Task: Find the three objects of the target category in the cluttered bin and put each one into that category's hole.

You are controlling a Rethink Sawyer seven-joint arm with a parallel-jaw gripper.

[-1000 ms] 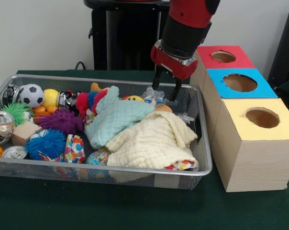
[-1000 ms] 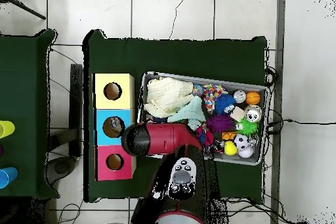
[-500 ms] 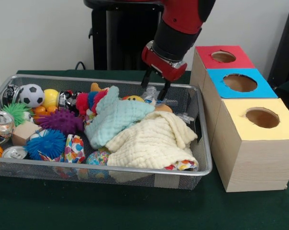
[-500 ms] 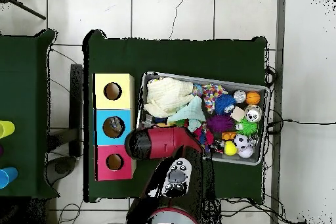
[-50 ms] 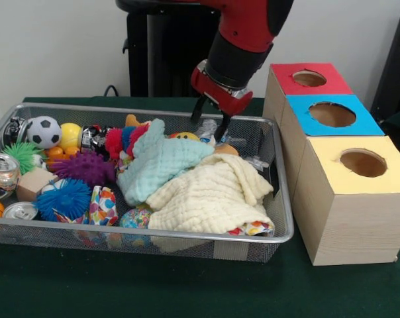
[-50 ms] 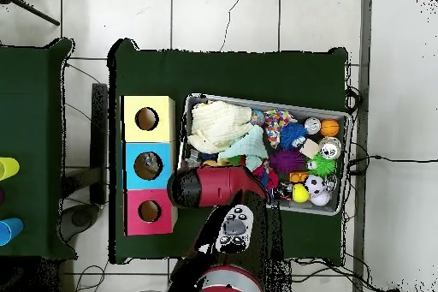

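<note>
The gripper point(image 5: 208, 127) hangs over the wire bin point(image 5: 153, 236) at its back rim, close to the corner nearest the three boxes. Its jaws stand apart, one on each side of a clear crumpled plastic bottle point(image 5: 208, 130) lying against the bin's back wall; whether they touch the bottle cannot be told. From overhead the red arm point(image 6: 218, 186) covers this part of the bin and the gripper itself is hidden.

Just in front of the bottle a pale green cloth point(image 5: 160, 162) lies heaped in the middle of the bin, and a cream cloth point(image 5: 210, 195) is bunched beside it toward the front corner nearest the boxes, with a patterned scrap showing under its edge. A yellow toy point(image 5: 185, 136) peeks out behind the green cloth.

The other half of the bin holds a purple spiky ball point(image 5: 87, 167), a blue spiky ball point(image 5: 64, 199), a green spiky ball point(image 5: 20, 154), a small football point(image 5: 44, 131), a yellow ball point(image 5: 70, 135), a wooden block point(image 5: 34, 183) and two drink cans point(image 5: 2, 172) at the end wall.

Beside the bin, on the green surface point(image 5: 187, 285), three wooden boxes stand in a row touching one another: a yellow-topped box point(image 5: 349, 199), a blue-topped box point(image 5: 329, 116) and a red-topped box point(image 5: 309, 78), each with a round hole in its top.
</note>
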